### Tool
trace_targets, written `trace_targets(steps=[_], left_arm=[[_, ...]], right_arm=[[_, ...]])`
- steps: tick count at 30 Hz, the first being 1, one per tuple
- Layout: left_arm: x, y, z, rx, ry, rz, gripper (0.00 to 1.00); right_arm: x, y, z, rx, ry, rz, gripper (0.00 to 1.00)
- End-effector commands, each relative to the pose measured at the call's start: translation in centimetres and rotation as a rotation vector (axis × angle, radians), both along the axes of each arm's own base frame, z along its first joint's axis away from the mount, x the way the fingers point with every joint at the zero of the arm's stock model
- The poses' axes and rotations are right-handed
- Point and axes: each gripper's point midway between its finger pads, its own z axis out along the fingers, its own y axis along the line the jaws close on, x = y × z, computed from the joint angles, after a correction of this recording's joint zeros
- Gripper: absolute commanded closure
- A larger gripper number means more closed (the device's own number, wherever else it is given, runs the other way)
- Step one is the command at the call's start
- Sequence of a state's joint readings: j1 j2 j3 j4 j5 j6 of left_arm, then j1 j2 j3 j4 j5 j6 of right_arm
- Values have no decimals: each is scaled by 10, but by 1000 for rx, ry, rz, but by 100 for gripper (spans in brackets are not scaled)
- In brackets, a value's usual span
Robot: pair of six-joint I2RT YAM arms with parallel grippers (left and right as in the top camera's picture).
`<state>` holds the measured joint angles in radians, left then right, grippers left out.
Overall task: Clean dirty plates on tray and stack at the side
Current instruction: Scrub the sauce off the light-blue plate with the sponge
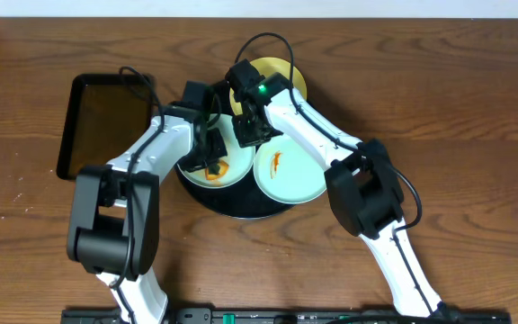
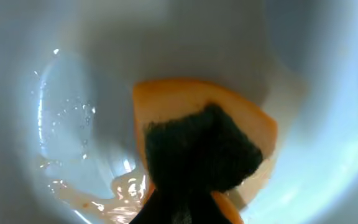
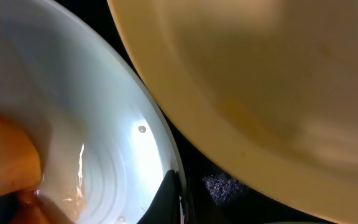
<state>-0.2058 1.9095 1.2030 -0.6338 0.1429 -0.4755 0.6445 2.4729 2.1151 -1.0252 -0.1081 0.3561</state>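
Mid-frame, the left gripper [image 1: 211, 153] pinches a sponge [image 2: 197, 143] on a smeared mint plate [image 2: 73, 93] in the tray [image 1: 241, 209]. The right gripper [image 1: 253, 132] sits at its upper rim; I cannot tell its grip

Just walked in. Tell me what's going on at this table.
The left pincer presses an orange sponge onto one mint plate on the round black tray, where an orange smear shows. The right pincer sits at that plate's rim, seemingly steadying it. The other mint plate is smeared too; the yellow plate lies beside them. Nothing is stacked aside yet.
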Motion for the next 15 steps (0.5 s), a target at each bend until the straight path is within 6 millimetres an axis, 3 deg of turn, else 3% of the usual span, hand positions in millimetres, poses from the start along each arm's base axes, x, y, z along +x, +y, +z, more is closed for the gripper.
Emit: trace_targets(steps=[1, 5, 8, 10, 15], left_arm=[[-16, 1, -19, 1, 78, -43, 93], [-16, 44, -16, 250, 65, -26, 93], [-8, 83, 4, 485, 20, -5, 93], [4, 103, 31, 616, -48, 22, 93], [28, 99, 80, 585, -224, 81, 93]], right_arm=[[-5, -22, -27, -90, 38, -25, 99], [-6, -23, -27, -94, 42, -25, 99], [-6, -23, -27, -93, 41, -25, 99], [-6, -22, -27, -93, 41, -25, 99], [-5, -20, -27, -88, 28, 8, 99]])
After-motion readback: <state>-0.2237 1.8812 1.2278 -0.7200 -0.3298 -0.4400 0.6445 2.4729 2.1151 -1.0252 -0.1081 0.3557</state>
